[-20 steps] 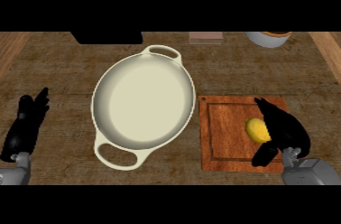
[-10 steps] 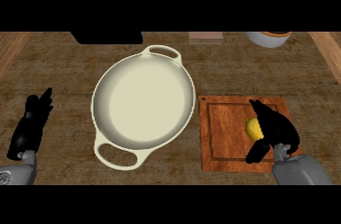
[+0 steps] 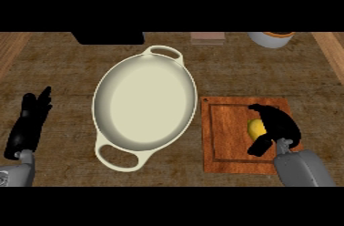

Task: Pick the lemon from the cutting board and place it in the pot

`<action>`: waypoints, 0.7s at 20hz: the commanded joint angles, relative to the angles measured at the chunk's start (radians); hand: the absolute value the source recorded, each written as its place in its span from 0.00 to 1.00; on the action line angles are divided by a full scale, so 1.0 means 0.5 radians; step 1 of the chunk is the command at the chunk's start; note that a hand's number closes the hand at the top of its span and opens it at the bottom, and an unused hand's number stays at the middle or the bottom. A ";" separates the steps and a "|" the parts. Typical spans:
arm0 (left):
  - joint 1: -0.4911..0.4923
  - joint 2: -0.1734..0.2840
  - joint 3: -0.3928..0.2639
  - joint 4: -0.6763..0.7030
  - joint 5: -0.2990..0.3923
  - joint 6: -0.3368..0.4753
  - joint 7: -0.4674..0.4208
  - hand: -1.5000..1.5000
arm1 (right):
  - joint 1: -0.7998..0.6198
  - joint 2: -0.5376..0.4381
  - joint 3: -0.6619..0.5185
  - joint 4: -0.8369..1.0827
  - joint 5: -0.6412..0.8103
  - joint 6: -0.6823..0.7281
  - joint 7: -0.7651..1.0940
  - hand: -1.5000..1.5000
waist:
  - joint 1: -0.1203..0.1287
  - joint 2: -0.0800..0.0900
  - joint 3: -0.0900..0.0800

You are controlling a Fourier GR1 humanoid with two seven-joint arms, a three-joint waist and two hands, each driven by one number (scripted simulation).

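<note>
Change: the black right hand has slid in over the small yellow lemon, which showed more fully a second ago; now only its left part peeks out. The black left hand has shifted only slightly along the left edge.
Right hand: comes in on its grey forearm from the lower right, lies across the right half of the board, fingers curled over and around the lemon, thumb hanging down below it.
Lemon: on the reddish-brown wooden cutting board, right of its middle, mostly hidden under the right hand; whether it is lifted off the wood cannot be told.
Cutting board: flat on the brown wooden counter, just right of the pot, its left edge close beside the pot's rim.
Left hand: at the left edge, fingers straight and pointing up the view, holding nothing, well apart from the pot.
Pot: wide cream oval pot with two loop handles, in the middle of the counter, tilted slightly in the view, one handle near and one far; nothing lies inside.
Far edge: a dark rectangular block at upper left, a small pinkish-brown block beside it, and a pale round bowl with orange contents at upper right.
</note>
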 commanded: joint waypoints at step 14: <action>0.035 -0.051 0.087 -0.046 -0.066 -0.038 -0.012 0.50 | 0.063 0.010 0.109 -0.062 0.470 -0.419 -0.278 1.00 | -0.002 -0.001 0.000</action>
